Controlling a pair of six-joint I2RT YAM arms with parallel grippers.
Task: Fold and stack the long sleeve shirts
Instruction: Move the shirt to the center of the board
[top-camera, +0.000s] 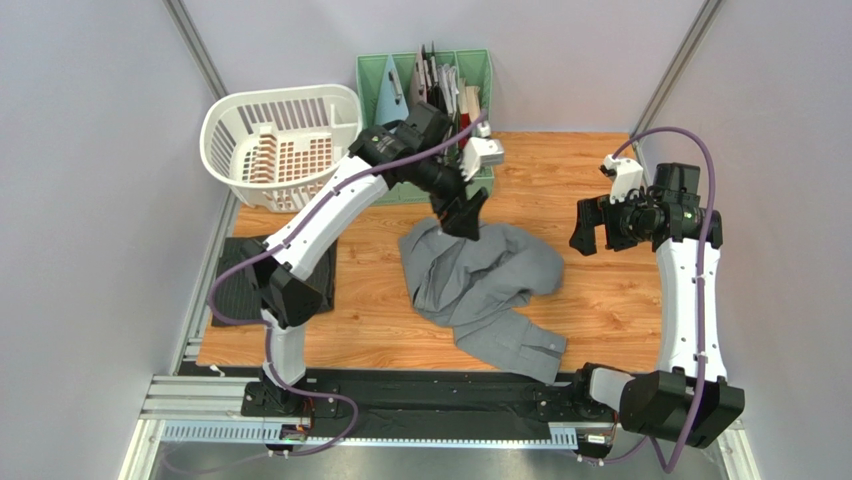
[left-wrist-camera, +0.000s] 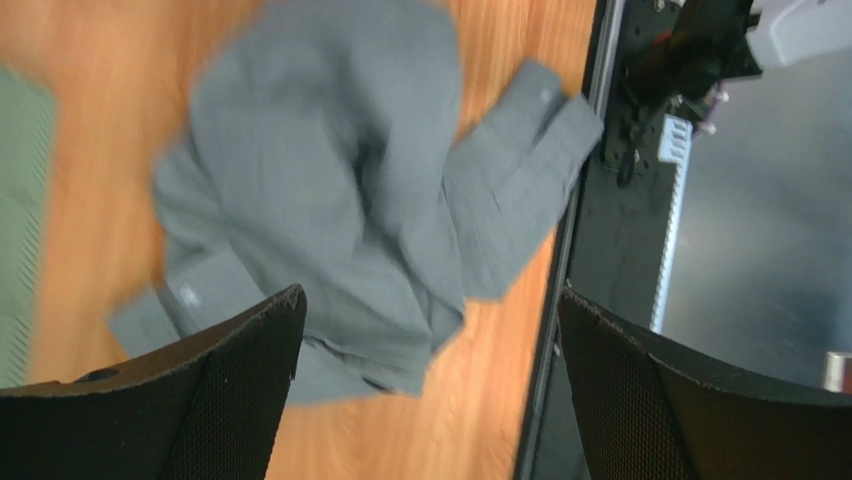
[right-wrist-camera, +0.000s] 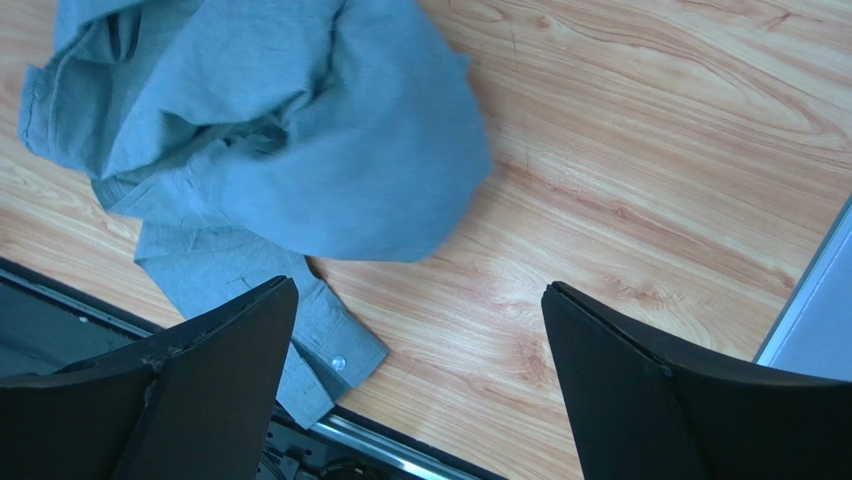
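The grey shirt (top-camera: 480, 282) lies crumpled mid-frame in the top view, one cuffed sleeve trailing toward the lower right; it sits centrally, probably so both arms can reach it. The dark shirt (top-camera: 238, 285) lies flat at the left edge, partly under the left arm, apparently the base of the stack. The left gripper (top-camera: 463, 218) hangs at the grey shirt's upper edge, fingers spread wide, gripping nothing; the right gripper (top-camera: 588, 226), likewise spread and empty, hovers right of the cloth, apart from it.
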